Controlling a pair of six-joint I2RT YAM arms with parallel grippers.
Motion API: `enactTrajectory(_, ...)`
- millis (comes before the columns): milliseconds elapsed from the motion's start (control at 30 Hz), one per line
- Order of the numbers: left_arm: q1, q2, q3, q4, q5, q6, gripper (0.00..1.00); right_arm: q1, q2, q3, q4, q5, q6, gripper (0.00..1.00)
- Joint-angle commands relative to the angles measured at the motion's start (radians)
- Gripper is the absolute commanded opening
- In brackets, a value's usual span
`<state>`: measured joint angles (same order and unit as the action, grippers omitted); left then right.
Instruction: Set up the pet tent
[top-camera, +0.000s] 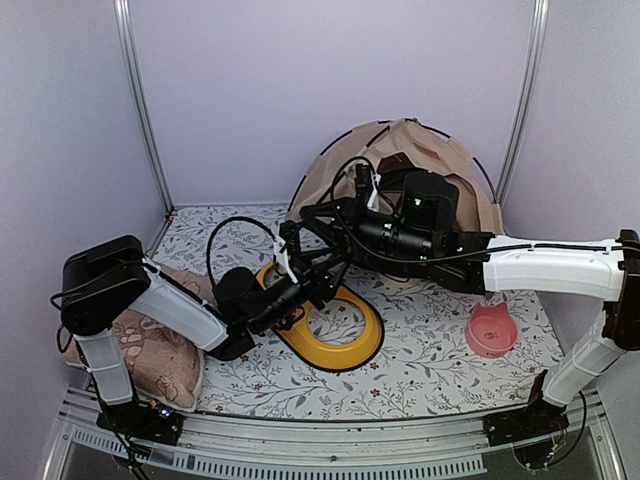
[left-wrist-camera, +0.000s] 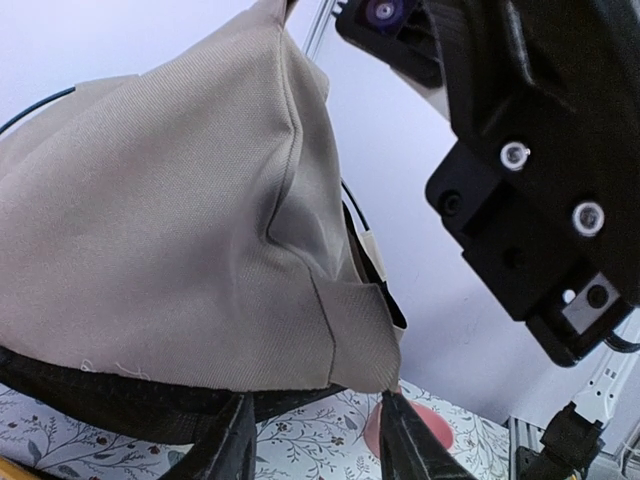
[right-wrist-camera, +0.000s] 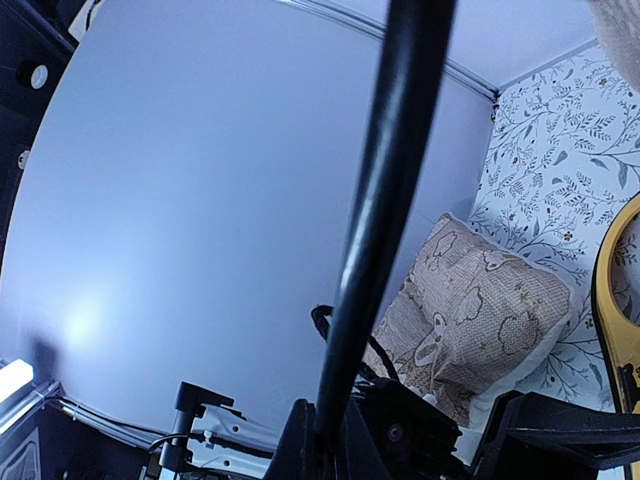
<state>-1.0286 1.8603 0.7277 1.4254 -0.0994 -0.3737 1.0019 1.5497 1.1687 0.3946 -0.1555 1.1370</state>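
Observation:
The pet tent (top-camera: 430, 165) is a tan fabric dome with thin black poles, standing against the back wall right of centre. In the left wrist view its tan fabric (left-wrist-camera: 180, 230) and dark lining fill much of the left and centre. My left gripper (left-wrist-camera: 315, 445) is open just below the tent's lower hem, and a fabric corner touches its right fingertip (left-wrist-camera: 395, 405). In the top view the left gripper (top-camera: 322, 283) sits over the yellow tray. My right gripper (top-camera: 297, 230) reaches left across the tent's front and is shut on a black tent pole (right-wrist-camera: 385, 200), which rises from between its fingers (right-wrist-camera: 335, 440).
A yellow double-bowl tray (top-camera: 350, 345) lies in the middle of the floral mat and also shows in the right wrist view (right-wrist-camera: 612, 290). A pink bowl (top-camera: 490, 330) sits at the right. A patterned cushion (top-camera: 160, 350) lies at the left, under the left arm. Frame uprights stand at the back corners.

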Motion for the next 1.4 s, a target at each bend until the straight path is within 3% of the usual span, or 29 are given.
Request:
enactTrajectory(0,0.009,0.015,0.022,0.006,0.014,0.010,0.42,-0.003,-0.013,0.006,0.069,-0.019,0.005,0.00)
enactTrajectory(1000,0.013,-0.044,0.047,-0.093,0.019,0.052,0.42,-0.030,0.011,0.002,0.077,-0.037,0.038,0.00)
enactTrajectory(1167,0.030,-0.052,0.062,-0.131,0.012,0.040,0.39,-0.038,0.018,0.003,0.075,-0.047,0.046,0.00)
enactTrajectory(1367,0.048,-0.058,0.059,-0.142,0.021,0.036,0.24,-0.044,0.021,-0.003,0.076,-0.052,0.049,0.00)
